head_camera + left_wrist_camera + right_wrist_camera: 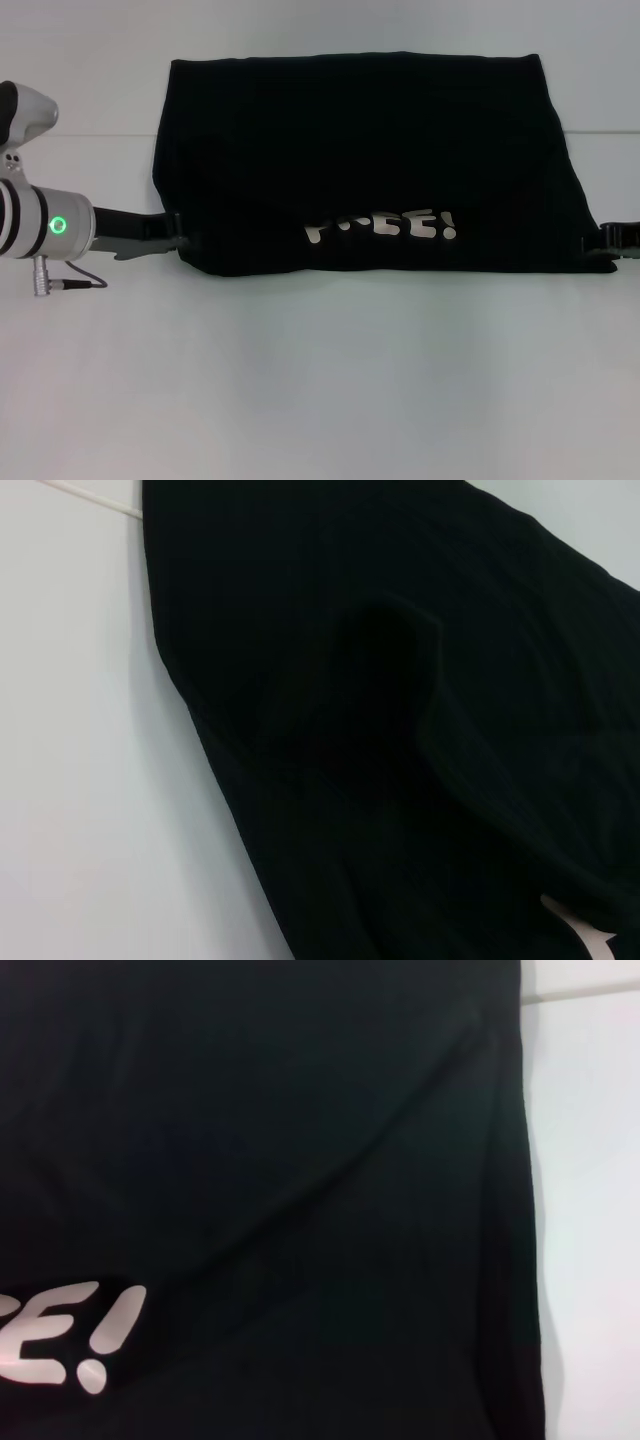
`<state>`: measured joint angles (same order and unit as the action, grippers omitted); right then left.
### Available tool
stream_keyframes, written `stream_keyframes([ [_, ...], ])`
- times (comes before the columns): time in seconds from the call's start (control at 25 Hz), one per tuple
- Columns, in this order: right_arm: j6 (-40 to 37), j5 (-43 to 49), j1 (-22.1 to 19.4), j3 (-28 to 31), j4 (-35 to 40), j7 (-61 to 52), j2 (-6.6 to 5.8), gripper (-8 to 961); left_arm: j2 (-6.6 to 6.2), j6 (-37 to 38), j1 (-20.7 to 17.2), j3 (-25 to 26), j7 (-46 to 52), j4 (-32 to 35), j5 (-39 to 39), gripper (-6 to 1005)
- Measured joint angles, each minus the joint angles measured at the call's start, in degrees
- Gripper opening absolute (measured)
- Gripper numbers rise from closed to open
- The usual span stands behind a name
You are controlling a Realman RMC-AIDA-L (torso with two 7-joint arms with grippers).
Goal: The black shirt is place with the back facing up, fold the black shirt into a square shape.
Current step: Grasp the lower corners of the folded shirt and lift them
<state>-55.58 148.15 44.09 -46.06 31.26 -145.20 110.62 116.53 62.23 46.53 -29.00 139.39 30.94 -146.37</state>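
The black shirt (pixel 365 160) lies on the white table as a wide folded rectangle, with white blocky lettering (pixel 382 228) showing near its front edge. My left gripper (pixel 178 238) is at the shirt's front left corner, reaching in from the left and touching the fabric. At the front right corner, only the tip of my right gripper (pixel 612 245) shows at the frame edge. The left wrist view is filled with wrinkled black shirt (pixel 400 730) beside bare table. The right wrist view shows the shirt (pixel 280 1160) and the end of the lettering (pixel 95 1335).
The white table (pixel 320 380) spreads wide in front of the shirt. A seam line in the tabletop (pixel 100 133) runs across behind the shirt's far part. My left arm's silver wrist with a green light (pixel 58 225) and a cable sits left of the shirt.
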Motion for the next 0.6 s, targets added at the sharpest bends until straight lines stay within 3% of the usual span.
stream_keyframes([
  [0.24,0.25,-0.06,-0.38,0.14,0.3,0.13,0.05,451,-0.01,-0.41,-0.02,0.08,0.0,-0.01,0.04,1],
  [0.6,0.76,-0.01,0.22,-0.13,-0.17,0.54,1.21,449,-0.01,-0.71,-0.12,0.07,0.01,-0.09,0.65,1],
])
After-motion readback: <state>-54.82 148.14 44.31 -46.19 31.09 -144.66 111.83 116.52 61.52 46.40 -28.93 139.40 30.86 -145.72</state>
